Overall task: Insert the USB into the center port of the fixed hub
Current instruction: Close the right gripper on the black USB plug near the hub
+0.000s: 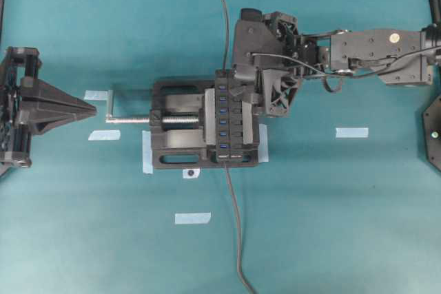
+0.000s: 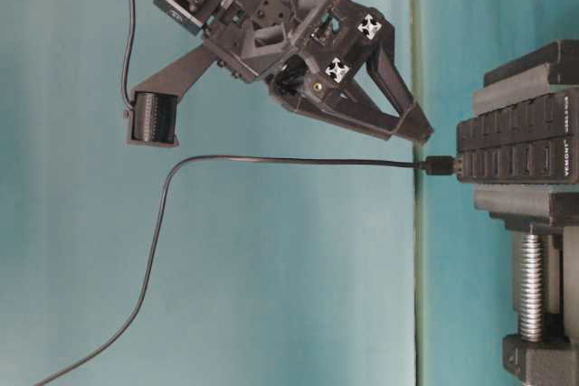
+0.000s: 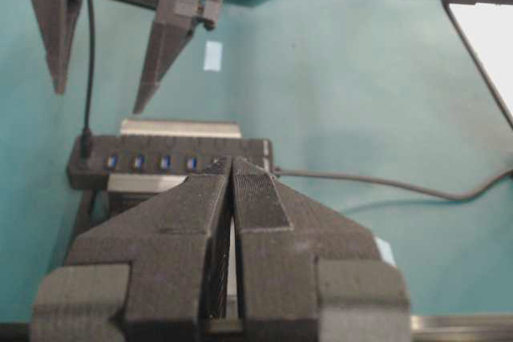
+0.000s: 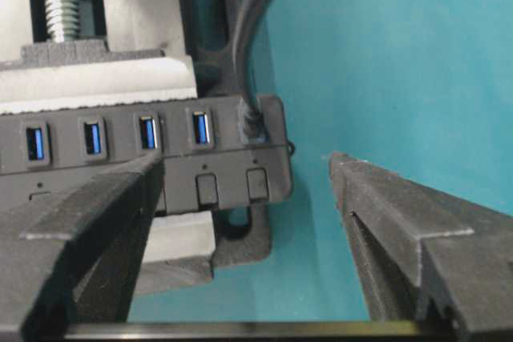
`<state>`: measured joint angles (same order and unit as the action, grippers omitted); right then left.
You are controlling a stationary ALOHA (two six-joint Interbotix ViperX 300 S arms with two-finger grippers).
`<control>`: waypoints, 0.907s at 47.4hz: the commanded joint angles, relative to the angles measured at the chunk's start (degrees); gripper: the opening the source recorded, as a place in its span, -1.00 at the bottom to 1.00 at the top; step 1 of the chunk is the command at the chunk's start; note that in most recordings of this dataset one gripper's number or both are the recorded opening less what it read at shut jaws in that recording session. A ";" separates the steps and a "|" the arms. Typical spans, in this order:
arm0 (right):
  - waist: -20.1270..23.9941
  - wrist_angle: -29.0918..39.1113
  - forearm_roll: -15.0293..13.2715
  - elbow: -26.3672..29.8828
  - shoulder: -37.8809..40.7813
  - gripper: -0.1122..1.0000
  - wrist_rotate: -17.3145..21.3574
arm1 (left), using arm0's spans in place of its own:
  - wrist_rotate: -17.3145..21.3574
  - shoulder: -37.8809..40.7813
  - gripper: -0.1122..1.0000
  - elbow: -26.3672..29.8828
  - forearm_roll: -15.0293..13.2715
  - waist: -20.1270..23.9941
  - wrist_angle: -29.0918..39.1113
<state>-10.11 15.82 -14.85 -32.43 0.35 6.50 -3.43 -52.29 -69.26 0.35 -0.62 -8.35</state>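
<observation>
Presently I find the USB (image 4: 253,126) seated in the end socket of the fixed hub (image 1: 225,119), not the centre one. My right claw (image 4: 244,222) hangs wide open, empty, just above it; the vise (image 1: 176,129) pins the hub for insertion. Left claw (image 3: 232,198) is closed, empty, well apart.

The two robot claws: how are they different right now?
The left gripper is shut tight, while the right gripper is wide open. The left gripper sits far from the fixed hub, while the right gripper hangs right over the hub's end, where the USB is plugged in. Both are black, and neither is holding anything.
</observation>
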 commanded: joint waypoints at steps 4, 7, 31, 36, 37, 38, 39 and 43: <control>-0.18 -2.02 -0.09 1.32 -0.09 0.71 0.00 | -0.18 0.18 -0.78 1.05 0.09 -0.09 -0.35; -0.35 -2.81 0.00 1.32 0.35 0.71 0.00 | -0.18 0.18 -0.78 1.05 0.09 -0.09 -0.44; -1.58 -7.12 0.00 2.29 3.16 0.70 0.09 | -0.26 -0.62 -0.78 0.88 0.09 0.00 -0.35; -1.49 -7.12 -0.09 2.29 3.34 0.70 0.09 | -0.26 -0.62 -0.78 0.79 0.09 0.00 -0.44; -1.58 -7.12 0.00 2.29 3.34 0.70 0.09 | -0.26 -0.62 -0.78 0.70 0.09 0.00 -0.44; -1.58 -7.12 0.00 2.29 3.34 0.69 0.09 | -0.26 -0.62 -0.78 0.70 0.09 -0.09 -0.35; -1.49 -7.12 0.00 2.29 3.43 0.69 0.00 | -0.26 -0.62 -0.78 0.70 0.09 -0.09 -0.44; -1.49 -7.12 0.00 2.29 3.60 0.69 0.09 | -0.26 -0.62 -0.78 0.62 0.09 -0.09 -0.35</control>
<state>-11.60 9.14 -14.77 -31.55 4.57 6.50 -3.60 -53.09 -69.26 0.35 -0.62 -8.35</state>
